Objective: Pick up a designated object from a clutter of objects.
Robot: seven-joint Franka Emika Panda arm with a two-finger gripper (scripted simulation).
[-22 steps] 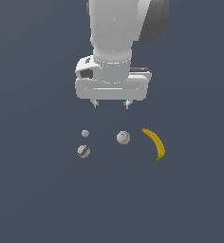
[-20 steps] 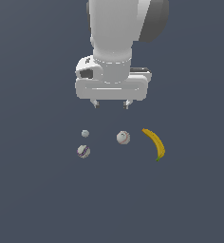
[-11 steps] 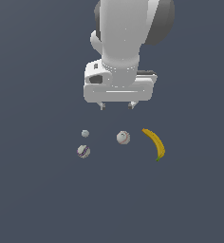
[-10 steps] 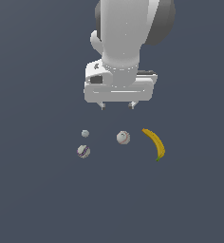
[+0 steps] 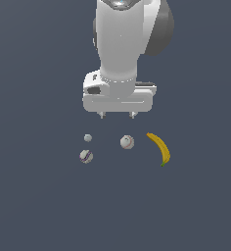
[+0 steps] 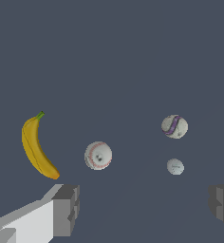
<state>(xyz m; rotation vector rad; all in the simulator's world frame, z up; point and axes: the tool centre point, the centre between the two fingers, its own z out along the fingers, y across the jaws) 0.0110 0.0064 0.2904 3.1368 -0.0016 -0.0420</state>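
Observation:
The designated object, a whitish ball with purple stripes (image 5: 86,156) (image 6: 174,126), lies on the dark floor at the exterior view's left of the clutter of objects. Close by it are a tiny grey ball (image 5: 88,138) (image 6: 175,166), a white red-stitched ball (image 5: 127,142) (image 6: 98,155) and a yellow banana (image 5: 160,148) (image 6: 34,147). My gripper (image 5: 117,116) (image 6: 143,206) hangs above the clutter, open and empty. It sits nearer the red-stitched ball than the striped one. Both fingertips (image 6: 66,209) show in the wrist view.
The dark blue-grey floor (image 5: 39,206) runs flat around the four objects, with no walls or containers in view. The banana lies at the exterior view's right end of the group.
The hand shifted slightly to the exterior view's right, then back, and now hangs a little lower over the objects. The objects have not moved.

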